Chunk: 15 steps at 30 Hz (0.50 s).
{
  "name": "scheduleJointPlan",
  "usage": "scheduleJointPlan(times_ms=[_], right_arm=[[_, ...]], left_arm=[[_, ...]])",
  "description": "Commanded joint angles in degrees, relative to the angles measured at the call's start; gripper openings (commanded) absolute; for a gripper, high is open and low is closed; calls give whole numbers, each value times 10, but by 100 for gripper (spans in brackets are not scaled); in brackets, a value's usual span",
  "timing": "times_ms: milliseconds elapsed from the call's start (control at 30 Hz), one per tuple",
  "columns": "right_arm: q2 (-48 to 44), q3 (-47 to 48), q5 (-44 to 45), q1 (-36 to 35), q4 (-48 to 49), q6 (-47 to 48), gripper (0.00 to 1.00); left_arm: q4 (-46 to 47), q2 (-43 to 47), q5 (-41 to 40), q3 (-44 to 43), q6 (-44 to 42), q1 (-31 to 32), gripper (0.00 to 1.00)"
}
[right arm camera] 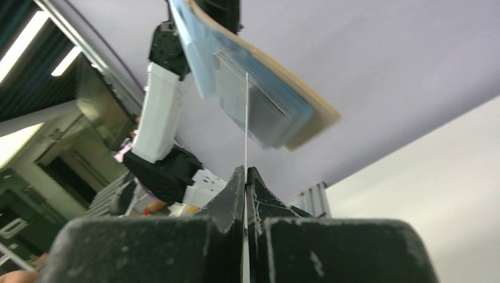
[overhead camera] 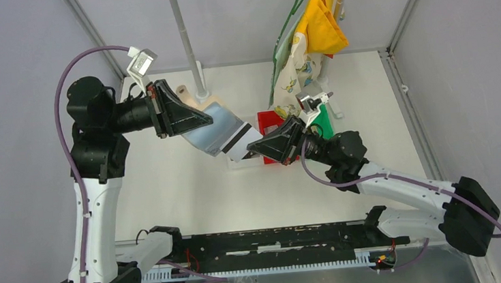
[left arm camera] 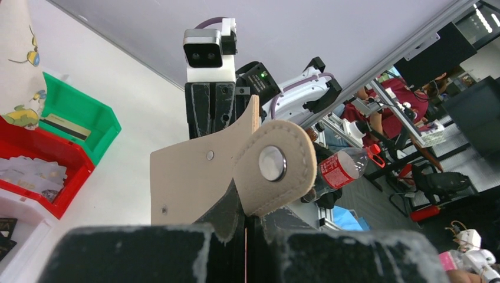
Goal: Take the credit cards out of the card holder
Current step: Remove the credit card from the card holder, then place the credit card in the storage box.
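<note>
We find the left gripper [overhead camera: 206, 121] just left of the middle of the table [overhead camera: 190, 188], raised above it, with its fingers pressed together on the tan edge of the card holder [overhead camera: 223, 130]. In the left wrist view, the jaws of this gripper [left arm camera: 246, 221] clamp the tan leather just beside the rounded strap tab [left arm camera: 277, 165], which carries a metal snap. The card holder hangs in the air, well clear of the table surface, with its pale blue-grey panel turned upward and extending to the right. At its right end, one credit card [overhead camera: 241, 146], white with a black stripe, projects from the holder; we cannot tell whether its far end sits inside a pocket. The right gripper [overhead camera: 253, 145] is closed on this card. In the right wrist view, the card [right arm camera: 246, 130] appears edge-on as a thin white line rising from the pinched jaws of the gripper [right arm camera: 245, 183] to the card holder [right arm camera: 259, 100] above. Just beyond the right gripper stand a red bin [overhead camera: 270, 119] and, to its right, a green bin [overhead camera: 326, 124]. Patterned cloths [overhead camera: 308, 47] hang at the back, right of centre.
</note>
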<state>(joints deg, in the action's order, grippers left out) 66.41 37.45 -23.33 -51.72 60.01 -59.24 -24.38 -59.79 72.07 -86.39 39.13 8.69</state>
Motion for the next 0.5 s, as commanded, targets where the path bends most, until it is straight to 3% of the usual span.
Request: scheduleJointPlan(times_ms=[0, 167, 300, 467], right_arm=[[-71, 7, -41, 54, -133, 65, 0], [-100, 87, -48, 98, -405, 221, 0], [-53, 178, 26, 109, -667, 374, 0], [4, 206, 132, 121, -760, 461, 0]], left_arm=[[-32, -1, 1, -48, -60, -4, 2], [-47, 0, 0, -51, -83, -5, 2], [-48, 1, -2, -54, -88, -5, 2], [-49, 2, 1, -55, -87, -5, 2]])
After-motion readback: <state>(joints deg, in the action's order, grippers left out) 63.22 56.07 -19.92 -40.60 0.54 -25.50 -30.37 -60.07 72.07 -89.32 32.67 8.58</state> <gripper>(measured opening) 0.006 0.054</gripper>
